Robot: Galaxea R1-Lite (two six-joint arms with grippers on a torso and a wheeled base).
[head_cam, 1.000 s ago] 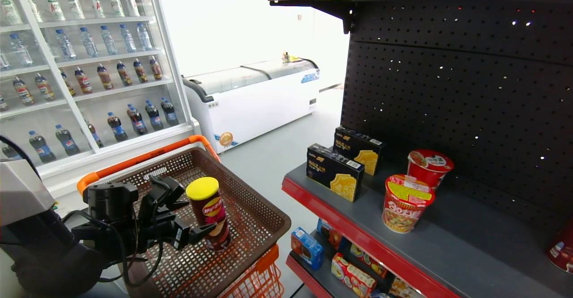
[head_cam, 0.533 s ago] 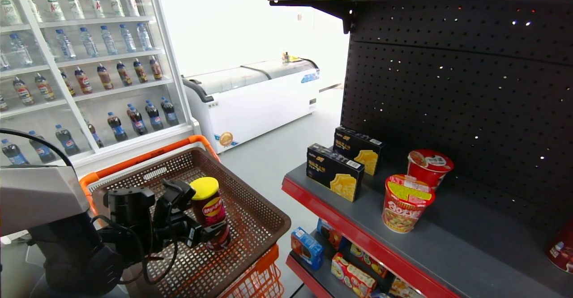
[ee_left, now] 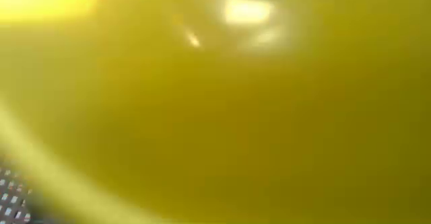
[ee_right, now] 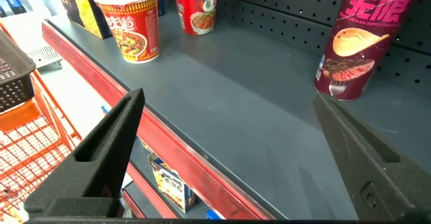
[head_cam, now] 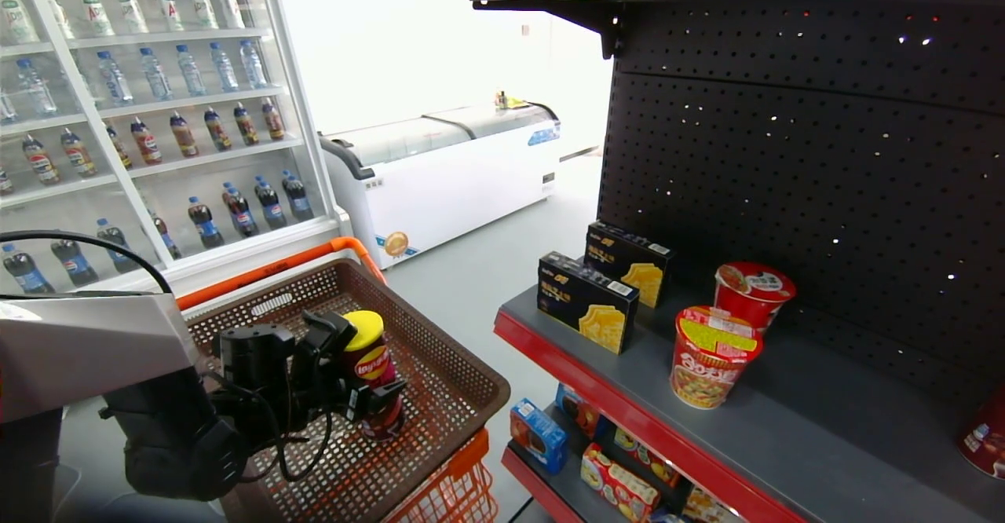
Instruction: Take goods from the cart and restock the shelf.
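The can [head_cam: 375, 378] stands upright in the brown basket [head_cam: 471, 385] of the cart, near the basket's middle, with its yellow lid [head_cam: 363, 327] on top. The left tool [head_cam: 363, 366] is inside the basket at the can, level with the can's upper half. Its jaws are spread, one finger [head_cam: 336, 333] on the far side by the lid and the other on the near side; whether either touches the can cannot be determined. In the left wrist view the lid is very close to the camera. The right tool [ee_right: 225, 99] hangs above the front part of the grey shelf [head_cam: 793, 429], jaws wide apart with nothing between them. On the shelf stand two dark boxes [head_cam: 587, 301] at the left end, one behind the other. Two noodle cups [head_cam: 710, 358] stand near the middle, also one behind the other. A second can [ee_right: 357, 42] stands upright at the right end, against the pegboard [head_cam: 809, 162].
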